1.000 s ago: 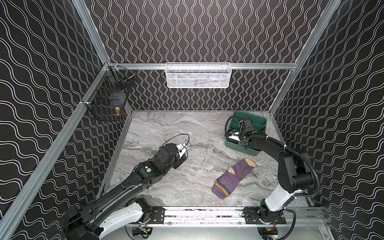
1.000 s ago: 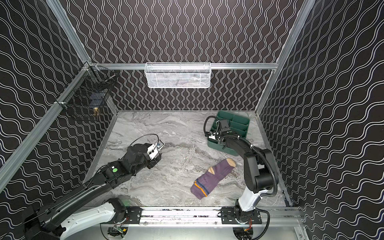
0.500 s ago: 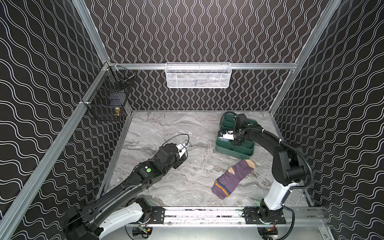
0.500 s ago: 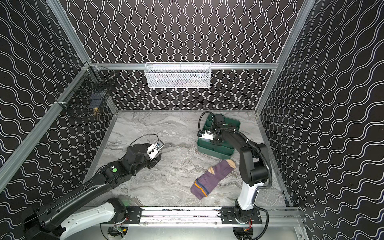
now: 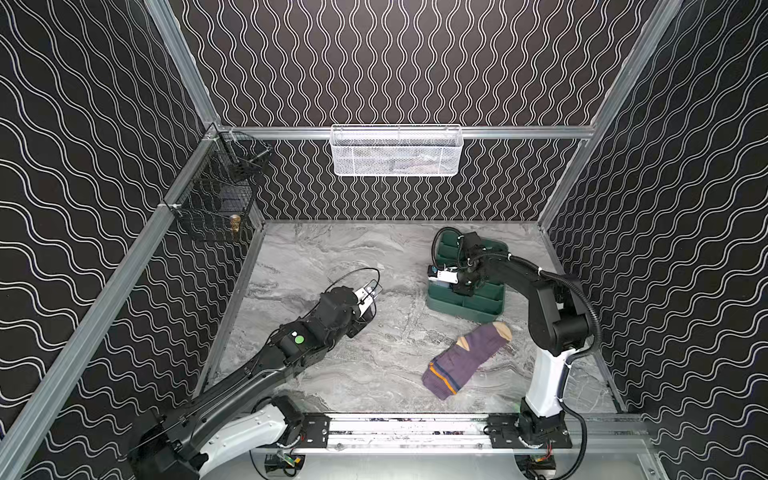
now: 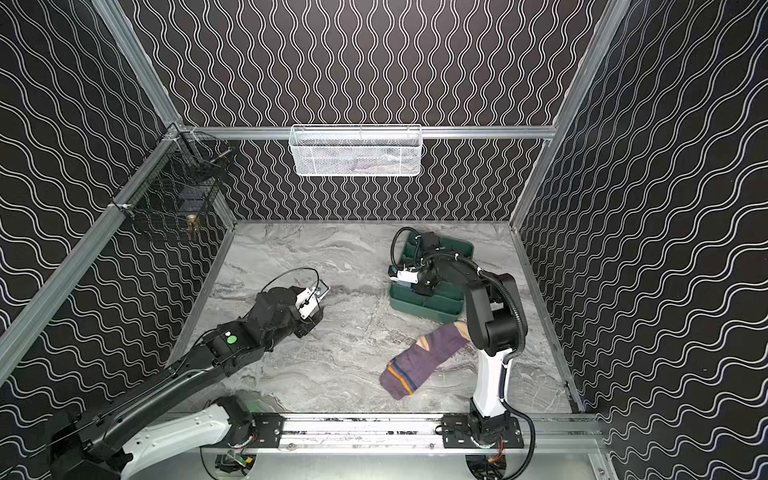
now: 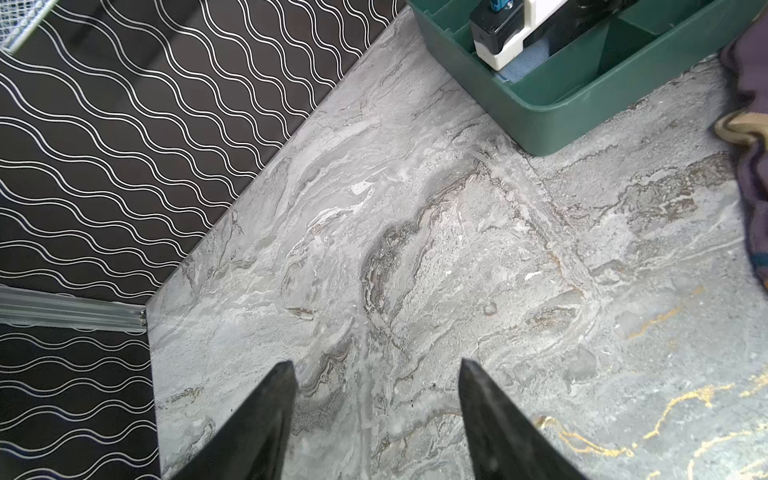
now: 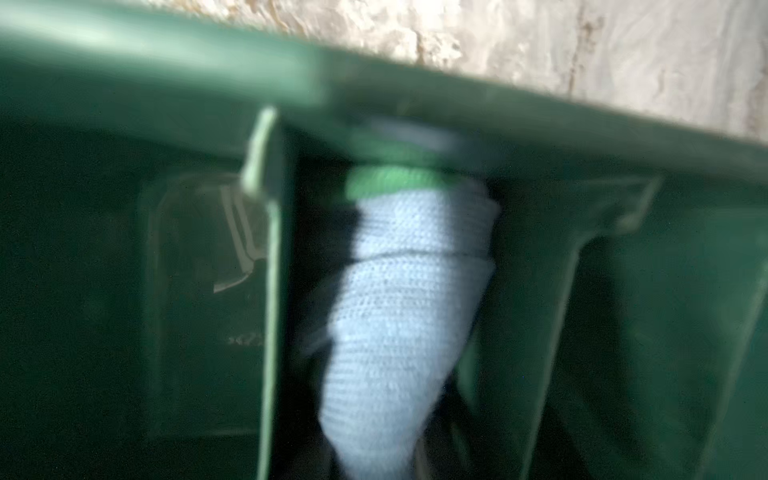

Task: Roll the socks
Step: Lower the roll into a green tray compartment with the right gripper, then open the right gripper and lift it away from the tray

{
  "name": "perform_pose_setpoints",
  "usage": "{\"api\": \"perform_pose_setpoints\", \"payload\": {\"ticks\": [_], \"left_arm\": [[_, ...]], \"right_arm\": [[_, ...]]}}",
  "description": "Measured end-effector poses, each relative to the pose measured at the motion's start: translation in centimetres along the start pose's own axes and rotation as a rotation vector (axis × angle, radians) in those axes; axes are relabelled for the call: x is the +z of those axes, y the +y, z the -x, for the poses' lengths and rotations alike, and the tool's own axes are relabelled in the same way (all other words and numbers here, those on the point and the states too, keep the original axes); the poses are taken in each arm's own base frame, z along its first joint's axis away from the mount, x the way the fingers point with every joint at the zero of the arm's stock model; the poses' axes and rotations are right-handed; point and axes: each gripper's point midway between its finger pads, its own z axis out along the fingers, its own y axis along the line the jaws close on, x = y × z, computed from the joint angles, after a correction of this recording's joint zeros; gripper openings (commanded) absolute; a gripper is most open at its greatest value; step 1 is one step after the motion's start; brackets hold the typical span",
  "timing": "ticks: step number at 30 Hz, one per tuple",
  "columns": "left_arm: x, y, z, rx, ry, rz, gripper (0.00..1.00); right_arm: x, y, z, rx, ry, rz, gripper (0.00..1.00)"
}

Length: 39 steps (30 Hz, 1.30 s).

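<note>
Blue sock point(image 8: 407, 291) is rolled and sits in a compartment of the green tray point(image 5: 478, 309), with the right fingers point(image 8: 324, 257) clamped on it. Since a second ago the tray has slid from the desk's point(image 5: 374, 257) back right corner toward the middle, probably dragged by that grip. Purple sock point(image 5: 465, 361) lies flat near the front right, unmoved and not yet rolled. Left fingers point(image 7: 257, 424) are spread, empty and unmoved.

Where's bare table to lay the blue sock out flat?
Bare table from the left gripper to the back wall, and mid-table between it and the green tray. Crowded on the right: tray, purple sock, right arm.
</note>
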Motion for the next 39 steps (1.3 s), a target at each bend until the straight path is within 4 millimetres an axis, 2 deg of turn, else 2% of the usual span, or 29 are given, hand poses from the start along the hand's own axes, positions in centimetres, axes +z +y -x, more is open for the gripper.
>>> {"api": "perform_pose_setpoints", "payload": {"ticks": [6,7,9,10,17,22,26,30,36,39], "left_arm": [[0.2,-0.1,-0.1,0.003,0.007,-0.002,0.66],[0.2,-0.1,-0.1,0.003,0.008,-0.003,0.66],[0.3,-0.1,-0.2,0.004,0.011,-0.003,0.65],[0.3,-0.2,-0.2,0.005,0.012,-0.003,0.65],[0.4,-0.2,-0.3,0.006,0.017,-0.004,0.65],[0.4,-0.2,-0.3,0.004,0.02,-0.003,0.65],[0.8,-0.4,-0.5,0.009,0.035,-0.007,0.65],[0.8,-0.4,-0.6,0.006,0.037,-0.005,0.65],[0.8,-0.4,-0.6,-0.006,0.038,-0.004,0.65],[0.7,-0.3,-0.6,-0.009,0.035,-0.003,0.65]], "right_arm": [[1.0,-0.3,0.3,0.038,-0.023,-0.01,0.0],[1.1,-0.4,0.3,0.041,-0.025,-0.014,0.04],[0.9,-0.6,0.4,0.045,-0.031,-0.032,0.37],[0.8,-0.9,0.4,0.051,-0.034,-0.048,0.44],[-2.9,-3.6,2.1,0.045,-0.1,-0.207,0.65],[-8.2,-5.9,3.8,0.012,-0.169,-0.377,0.67],[-12.2,-6.9,5.2,-0.015,-0.235,-0.51,0.67],[-17.3,-7.8,6.6,0.013,-0.341,-0.662,0.67],[-26.9,-7.5,8.2,0.27,-0.629,-0.807,0.62],[-29.6,-6.4,8.0,0.471,-0.763,-0.774,0.62]]}}
